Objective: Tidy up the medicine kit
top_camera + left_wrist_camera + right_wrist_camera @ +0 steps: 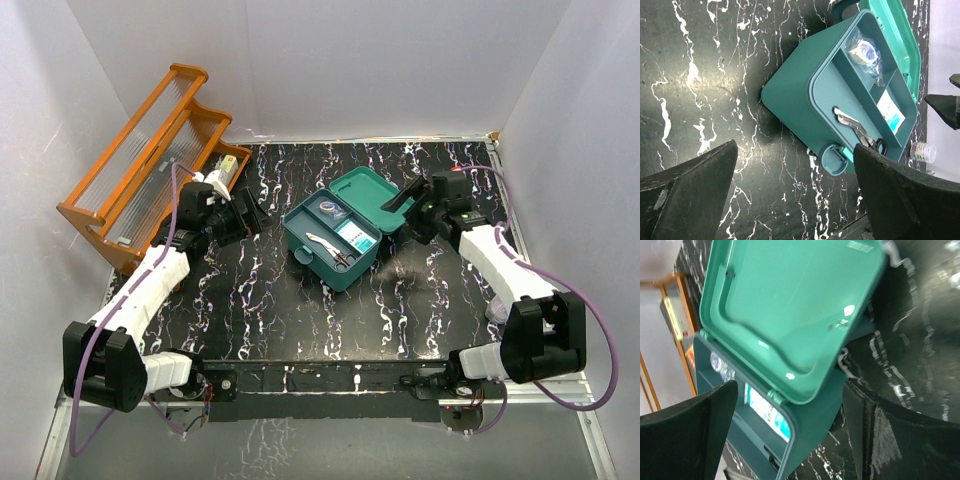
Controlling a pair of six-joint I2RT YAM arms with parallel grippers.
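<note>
Left fingers (248, 214) are spread wide with nothing in them. Right fingers (405, 195) look open too, and I can't see them clamped on anything.

Top view: the medicine kit (322, 272) sits mid-desk (250, 300), between the two arms, with its lid (362, 190) flipped open toward the far right. Its long axis runs diagonally, far-left to near-right. The hinge side faces the right arm and the latch side faces the left arm. The right fingers are right at the lid's edge, so that arm is clearly the nearer one. The left fingers hang well apart from the kit, just beside the orange rack (140, 170).

Left wrist view: both fingers frame the bottom corners and the kit lies ahead of them, with bare desk in between. Inside the kit I can see a scissors-like tool (855, 131), a blue-and-white packet (890, 112) and a bagged roll (865, 52), each in its own compartment. The latch (832, 159) sticks out toward this camera. There's also a small clear bottle (923, 151) out on the desk beyond the kit (probably something that belongs inside, but that's my guess).

Right wrist view: the inside of the lid fills the frame, sitting ahead of and between the spread fingers. I can't tell for sure whether either finger touches it. If closing the lid comes next, this arm looks best placed, and it would swing the lid toward the latch side.
</note>
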